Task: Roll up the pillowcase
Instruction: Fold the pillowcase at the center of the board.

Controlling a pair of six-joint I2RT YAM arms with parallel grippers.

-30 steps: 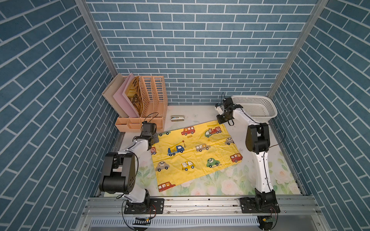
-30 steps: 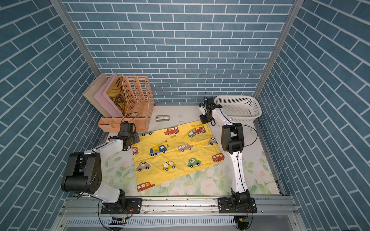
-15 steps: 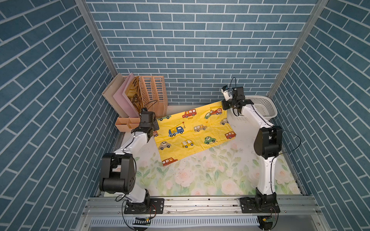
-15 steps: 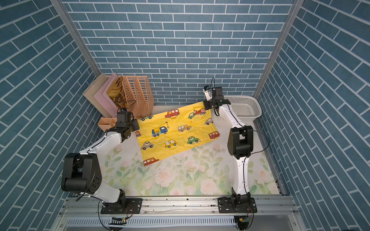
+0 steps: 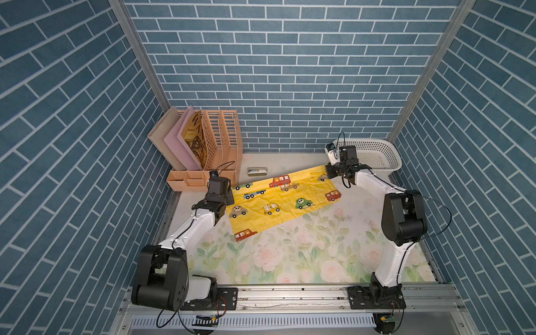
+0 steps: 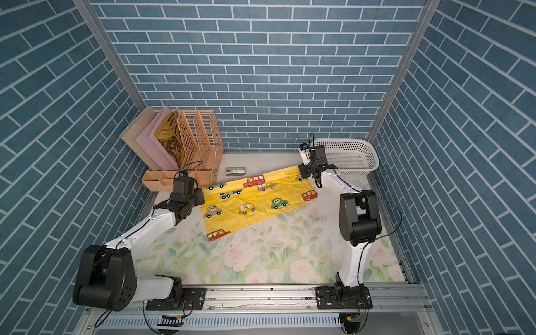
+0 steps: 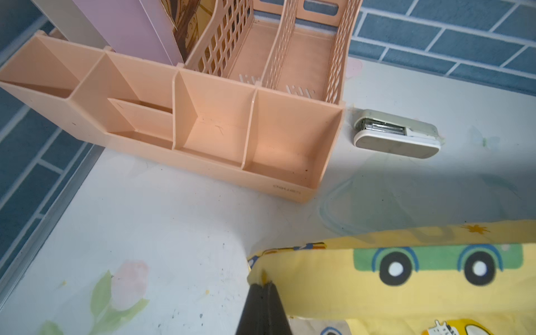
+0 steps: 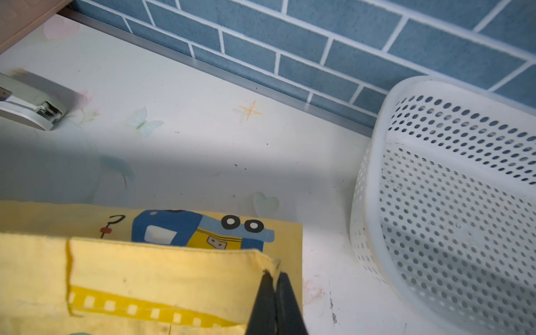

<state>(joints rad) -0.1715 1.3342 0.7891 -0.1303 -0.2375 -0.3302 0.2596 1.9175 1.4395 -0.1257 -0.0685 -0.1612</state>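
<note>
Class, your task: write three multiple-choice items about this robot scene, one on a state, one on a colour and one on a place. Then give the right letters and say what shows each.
1. How does the left claw stand at the pillowcase?
A. open above it
B. shut on its corner
C. well clear of it

2. The basket is:
A. white
B. peach
C. blue

3. Where is the stapler?
A. in the basket
B. on the pillowcase
C. on the table beside the organiser

Answers:
1. B, since the left wrist view shows closed jaws pinching yellow cloth.
2. A, since its perforated walls are white.
3. C, since it lies on bare table next to the organiser.
</note>
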